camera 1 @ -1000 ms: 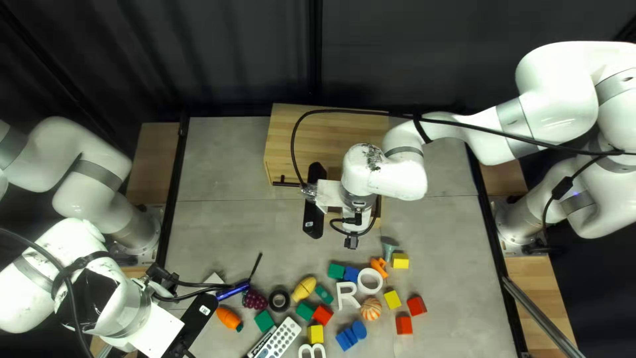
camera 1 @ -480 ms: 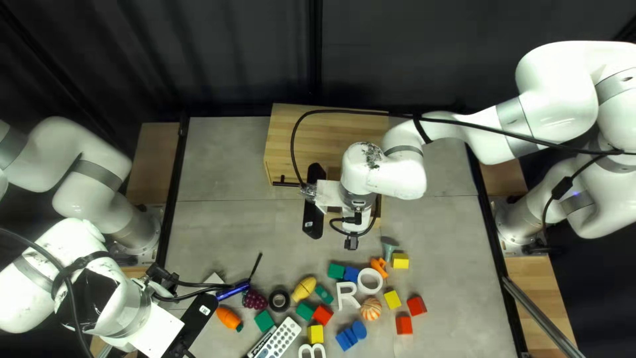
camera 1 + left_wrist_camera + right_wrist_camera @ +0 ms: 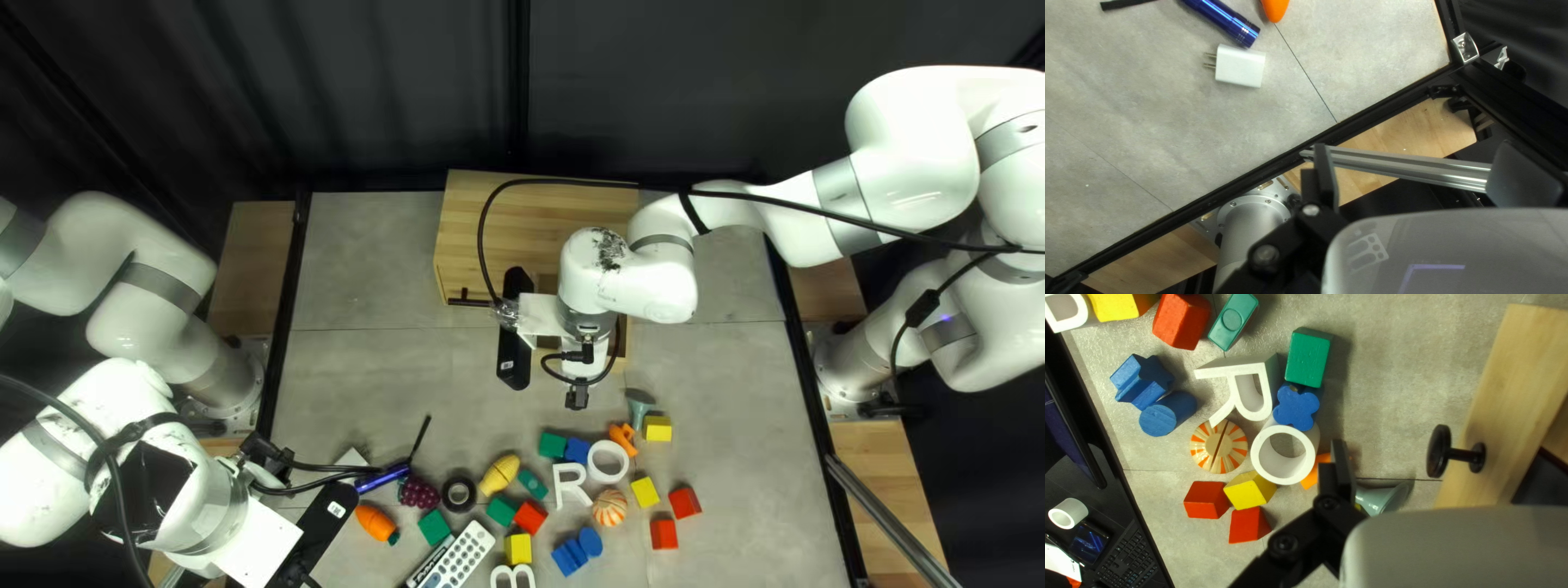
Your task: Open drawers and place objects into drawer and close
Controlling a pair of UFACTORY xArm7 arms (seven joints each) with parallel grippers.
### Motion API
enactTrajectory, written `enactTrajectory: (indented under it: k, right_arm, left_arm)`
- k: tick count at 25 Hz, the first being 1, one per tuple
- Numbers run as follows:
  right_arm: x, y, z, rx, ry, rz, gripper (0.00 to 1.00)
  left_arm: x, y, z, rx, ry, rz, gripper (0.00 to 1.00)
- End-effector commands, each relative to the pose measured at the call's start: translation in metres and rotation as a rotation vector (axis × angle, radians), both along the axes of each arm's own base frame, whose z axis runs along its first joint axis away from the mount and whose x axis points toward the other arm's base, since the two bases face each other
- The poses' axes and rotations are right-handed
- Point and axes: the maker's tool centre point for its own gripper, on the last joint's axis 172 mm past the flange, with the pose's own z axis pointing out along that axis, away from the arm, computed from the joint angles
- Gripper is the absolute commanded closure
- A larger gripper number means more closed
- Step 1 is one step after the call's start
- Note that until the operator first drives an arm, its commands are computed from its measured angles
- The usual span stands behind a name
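Right wrist view: the right fingers (image 3: 1340, 465) are spread apart, near the wooden drawer front (image 3: 1515, 396) and its black knob (image 3: 1439, 451). White letters R (image 3: 1237, 370) and O (image 3: 1258, 456) lie among blocks on the bench (image 3: 1392, 375). The left fingers (image 3: 1323, 171) are spread apart too.

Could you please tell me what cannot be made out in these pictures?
Inside of the light wooden drawer box: top left view, covered by the right arm's white wrist.
White letter block: top left view, cut off at the near edge.
Small orange plastic piece: right wrist view, mostly behind the right gripper's finger.
Orange rounded toy: left wrist view, cut off by the edge.
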Motion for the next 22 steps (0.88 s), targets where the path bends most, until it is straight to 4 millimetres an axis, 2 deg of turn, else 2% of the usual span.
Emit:
enactTrajectory:
  k: [1, 22]
  right_arm:
    - [0.0005, 0.0001, 0.0011, 0.007, 0.000, 0.002, 0.00]
    - [0.0012, 0.0006, 0.0008, 0.029, -0.007, 0.018, 0.00]
  left_arm:
    - [0.0000, 0.0000, 0.0000, 0.000, 0.000, 0.000, 0.00]
    - [0.0000, 0.0000, 0.0000, 0.000, 0.000, 0.000, 0.00]
